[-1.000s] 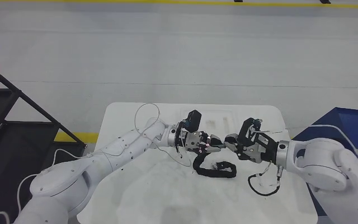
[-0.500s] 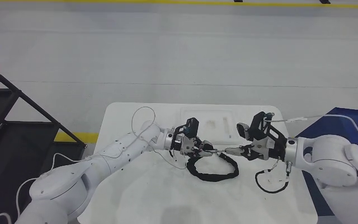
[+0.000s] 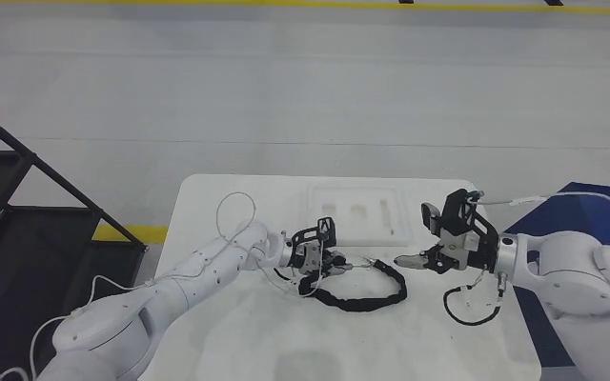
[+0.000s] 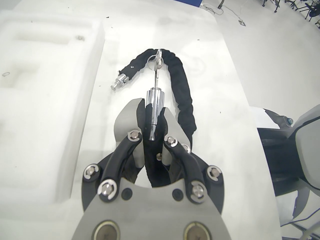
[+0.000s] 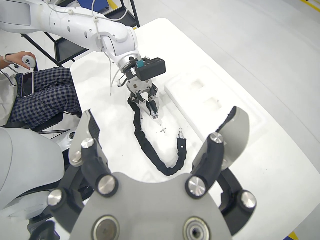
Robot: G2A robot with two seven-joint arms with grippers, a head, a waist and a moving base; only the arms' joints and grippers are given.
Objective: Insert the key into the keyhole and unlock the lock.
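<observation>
My left gripper (image 3: 332,264) is shut on the silver lock cylinder (image 4: 155,106) of a black sleeved chain lock (image 3: 357,301). A key (image 4: 157,76) with its ring (image 4: 153,59) sticks out of the cylinder's keyhole. The chain (image 4: 185,86) curves away over the white table, and its silver pin end (image 4: 120,81) lies free, apart from the cylinder. In the right wrist view I see the left gripper (image 5: 150,106), the key (image 5: 162,129) and the pin end (image 5: 180,133). My right gripper (image 3: 415,259) stands open and holds nothing, a little to the right of the pin end (image 3: 381,264).
A white foam tray (image 3: 360,210) with recesses lies on the table behind the chain. The table's right edge (image 3: 510,314) is close to the right arm. A black rack (image 3: 29,190) stands off the table's left side, a blue block (image 3: 572,205) off its right.
The right gripper let go of the key and drew back to the right, open. The left gripper moved left with the cylinder, and the chain's pin end still lies free.
</observation>
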